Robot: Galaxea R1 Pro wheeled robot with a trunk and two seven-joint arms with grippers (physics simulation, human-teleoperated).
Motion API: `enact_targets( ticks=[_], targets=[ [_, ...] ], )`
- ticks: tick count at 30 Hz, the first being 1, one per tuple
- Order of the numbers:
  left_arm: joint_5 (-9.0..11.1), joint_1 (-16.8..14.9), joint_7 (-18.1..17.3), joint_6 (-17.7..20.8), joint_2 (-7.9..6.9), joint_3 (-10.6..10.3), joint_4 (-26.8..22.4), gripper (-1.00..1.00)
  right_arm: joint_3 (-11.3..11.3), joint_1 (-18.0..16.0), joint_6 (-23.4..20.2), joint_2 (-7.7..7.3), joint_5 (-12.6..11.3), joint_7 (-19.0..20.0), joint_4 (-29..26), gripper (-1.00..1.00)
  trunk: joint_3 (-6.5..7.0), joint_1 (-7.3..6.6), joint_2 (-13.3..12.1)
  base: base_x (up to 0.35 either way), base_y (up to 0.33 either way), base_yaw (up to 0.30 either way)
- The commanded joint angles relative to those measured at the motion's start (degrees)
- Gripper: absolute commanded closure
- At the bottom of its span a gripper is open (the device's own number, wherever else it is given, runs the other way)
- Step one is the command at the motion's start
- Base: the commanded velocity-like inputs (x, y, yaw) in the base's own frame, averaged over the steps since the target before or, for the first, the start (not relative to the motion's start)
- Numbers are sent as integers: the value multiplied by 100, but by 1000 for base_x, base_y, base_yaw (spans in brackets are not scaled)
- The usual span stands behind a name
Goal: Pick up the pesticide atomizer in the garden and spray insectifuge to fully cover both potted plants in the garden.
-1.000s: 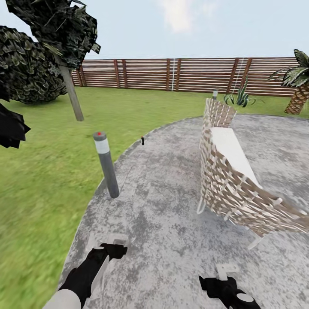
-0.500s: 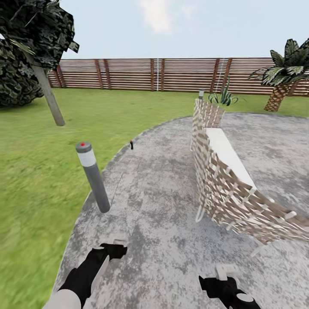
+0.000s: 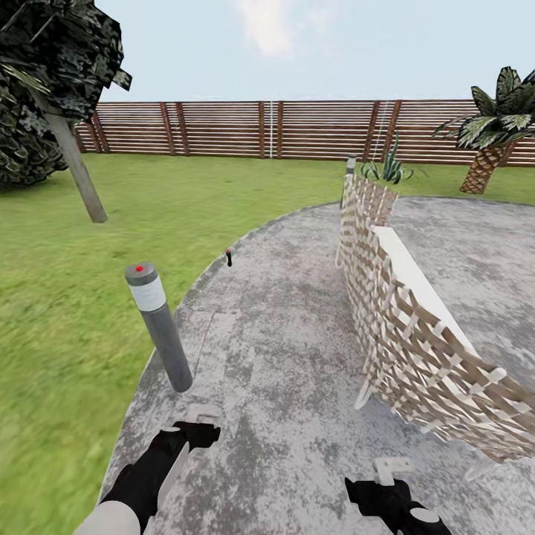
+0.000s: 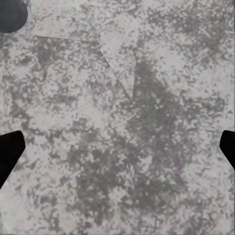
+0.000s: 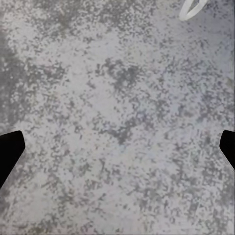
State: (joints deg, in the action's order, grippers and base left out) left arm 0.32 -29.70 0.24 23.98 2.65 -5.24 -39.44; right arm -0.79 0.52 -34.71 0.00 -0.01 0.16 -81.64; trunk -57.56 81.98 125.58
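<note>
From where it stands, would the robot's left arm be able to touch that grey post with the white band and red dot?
Probably not yet. The left gripper hangs low over the grey speckled paving, open and empty, while the grey post stands farther ahead at the lawn's edge. Nothing blocks the way; the gap just looks too long.

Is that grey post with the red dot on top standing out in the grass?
No, the grey post stands on the grey paving, just inside its edge beside the lawn.
</note>
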Motion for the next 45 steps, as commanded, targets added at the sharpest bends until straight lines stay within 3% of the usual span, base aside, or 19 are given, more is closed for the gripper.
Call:
enact_targets(
  ticks=[1,15,23,45],
  targets=[
    [3,-1,3,29,-1,-9,-7,-100,-1,0,-27,0,1,2,-10,-100,-4,3,2,344,23,0],
    [3,-1,-6,27,-1,-7,-11,-100,0,0,-27,-9,8,0,-10,-100,-4,3,2,166,4,-128],
    [3,-1,-6,27,0,-4,-11,-100,0,2,-27,-9,9,1,-10,-100,-4,3,2,64,11,-9],
    [3,-1,2,27,-1,-4,-11,-100,0,1,-27,-9,9,-1,-10,-100,-4,3,2,251,39,0]
  ],
)
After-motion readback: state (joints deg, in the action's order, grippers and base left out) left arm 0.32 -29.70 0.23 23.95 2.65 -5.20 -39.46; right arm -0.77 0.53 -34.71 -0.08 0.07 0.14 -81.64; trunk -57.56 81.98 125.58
